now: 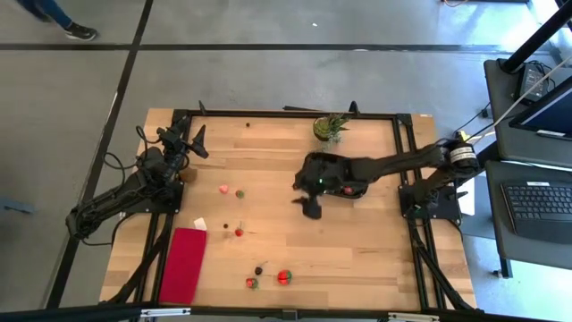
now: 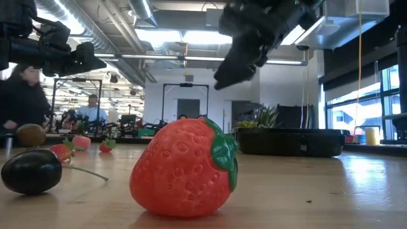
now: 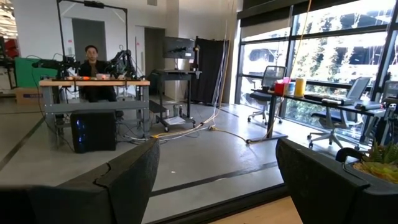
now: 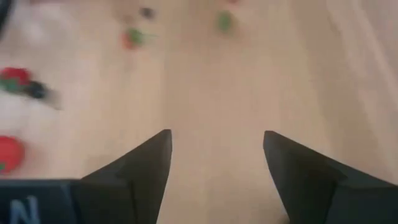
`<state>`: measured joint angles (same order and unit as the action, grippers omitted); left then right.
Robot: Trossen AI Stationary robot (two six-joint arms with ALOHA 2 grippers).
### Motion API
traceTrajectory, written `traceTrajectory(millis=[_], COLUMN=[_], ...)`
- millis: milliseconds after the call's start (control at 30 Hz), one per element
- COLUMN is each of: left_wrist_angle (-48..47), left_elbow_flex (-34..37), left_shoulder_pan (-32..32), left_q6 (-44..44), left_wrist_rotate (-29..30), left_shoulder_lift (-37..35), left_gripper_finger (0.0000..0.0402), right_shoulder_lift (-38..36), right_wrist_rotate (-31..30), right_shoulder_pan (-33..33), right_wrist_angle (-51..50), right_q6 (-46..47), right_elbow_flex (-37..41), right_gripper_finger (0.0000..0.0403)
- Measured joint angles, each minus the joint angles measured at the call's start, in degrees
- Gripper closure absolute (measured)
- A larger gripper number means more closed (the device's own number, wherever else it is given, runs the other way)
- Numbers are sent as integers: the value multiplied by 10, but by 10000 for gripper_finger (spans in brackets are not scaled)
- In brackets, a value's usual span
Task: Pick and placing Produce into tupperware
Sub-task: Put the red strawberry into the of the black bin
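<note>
The black oval tupperware (image 1: 313, 164) sits right of the table's middle, partly under my right arm, with a red piece (image 1: 346, 189) inside. Produce lies scattered on the wood: a pink piece (image 1: 223, 189), small red ones (image 1: 239, 232), a dark berry (image 1: 258, 269) and a strawberry (image 1: 284, 277), which looms large in the low view (image 2: 184, 168). My right gripper (image 1: 311, 207) hangs above bare wood just near of the tupperware, open and empty (image 4: 217, 168). My left gripper (image 1: 192, 143) waits open (image 3: 217, 180) at the far left, raised.
A green potted plant (image 1: 331, 127) stands at the far edge behind the tupperware. A flat red cloth (image 1: 183, 264) lies at the near left, with a small white scrap (image 1: 199, 223) beside it. People sit in the room beyond the table.
</note>
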<state>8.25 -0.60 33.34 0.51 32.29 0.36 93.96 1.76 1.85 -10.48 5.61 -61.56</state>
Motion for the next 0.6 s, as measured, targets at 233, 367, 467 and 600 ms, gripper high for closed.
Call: traceTrajectory(millis=[233, 367, 467, 600], left_wrist_angle=[0, 0, 0, 0], left_elbow_flex=[0, 0, 0, 0], left_shoulder_pan=[0, 0, 0, 0], left_q6=[0, -1, -1, -1], left_wrist_rotate=[0, 0, 0, 0], left_shoulder_lift=[0, 0, 0, 0], left_gripper_finger=[86, 86, 86, 86], right_shoulder_lift=[40, 62, 79, 93], right_wrist_rotate=[0, 0, 0, 0], right_shoulder_pan=[63, 89, 109, 130], right_wrist_angle=[49, 65, 98, 124], right_q6=[-2, 4, 14, 32], right_elbow_flex=[0, 0, 1, 1], right_gripper_finger=[147, 134, 104, 60])
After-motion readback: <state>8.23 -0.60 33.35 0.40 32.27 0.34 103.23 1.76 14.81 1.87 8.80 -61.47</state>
